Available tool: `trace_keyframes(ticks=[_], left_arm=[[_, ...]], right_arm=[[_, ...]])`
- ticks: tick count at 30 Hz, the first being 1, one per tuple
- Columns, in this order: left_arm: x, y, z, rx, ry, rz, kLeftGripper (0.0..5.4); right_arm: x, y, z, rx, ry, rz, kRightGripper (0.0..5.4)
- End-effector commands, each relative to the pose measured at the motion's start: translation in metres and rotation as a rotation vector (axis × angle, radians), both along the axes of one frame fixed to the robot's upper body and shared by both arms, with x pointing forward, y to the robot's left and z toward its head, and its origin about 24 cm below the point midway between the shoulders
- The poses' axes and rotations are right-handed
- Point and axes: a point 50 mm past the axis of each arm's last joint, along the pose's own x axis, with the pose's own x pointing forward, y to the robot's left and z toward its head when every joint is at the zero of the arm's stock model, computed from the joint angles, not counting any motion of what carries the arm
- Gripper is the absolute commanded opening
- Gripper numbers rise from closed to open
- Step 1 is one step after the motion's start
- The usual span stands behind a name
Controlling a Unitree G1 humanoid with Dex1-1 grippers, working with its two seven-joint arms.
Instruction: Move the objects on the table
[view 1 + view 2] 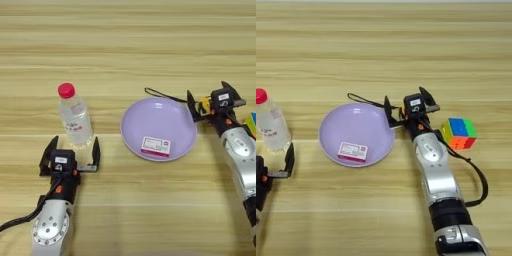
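Note:
A round lavender plate (165,120) lies mid-table with a small white card (155,146) with a pink-red band on its near side. Just right of the plate, my right gripper (207,95) stands open over the yellow-and-black tape measure (204,105), one finger on each side. Most of the tape measure is hidden under the gripper. Its black strap (160,93) trails left past the plate's far rim. My left gripper (75,142) is open at the near left, its fingertips flanking the base of a clear bottle (74,117).
The clear bottle has a red cap and stands upright left of the plate. A multicoloured cube (458,132) sits right of my right forearm, with a black cable (478,175) looping near it. The wooden table (125,40) stretches far beyond.

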Motion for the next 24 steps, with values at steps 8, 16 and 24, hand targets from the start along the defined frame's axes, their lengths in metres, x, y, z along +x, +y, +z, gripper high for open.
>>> trace_keyframes(ticks=[8,16,24], left_arm=[[-0.001,-0.001,0.000,0.008,0.014,-0.008,5.40],[-0.001,-0.001,-0.001,0.007,0.015,-0.006,5.40],[-0.002,0.000,-0.001,0.009,0.016,-0.006,5.40]], right_arm=[[0.003,-0.015,-0.013,-0.023,0.047,-0.073,5.37],[0.004,-0.022,-0.027,-0.028,0.106,-0.097,5.37],[0.006,-0.022,-0.036,-0.020,0.135,-0.100,5.37]])
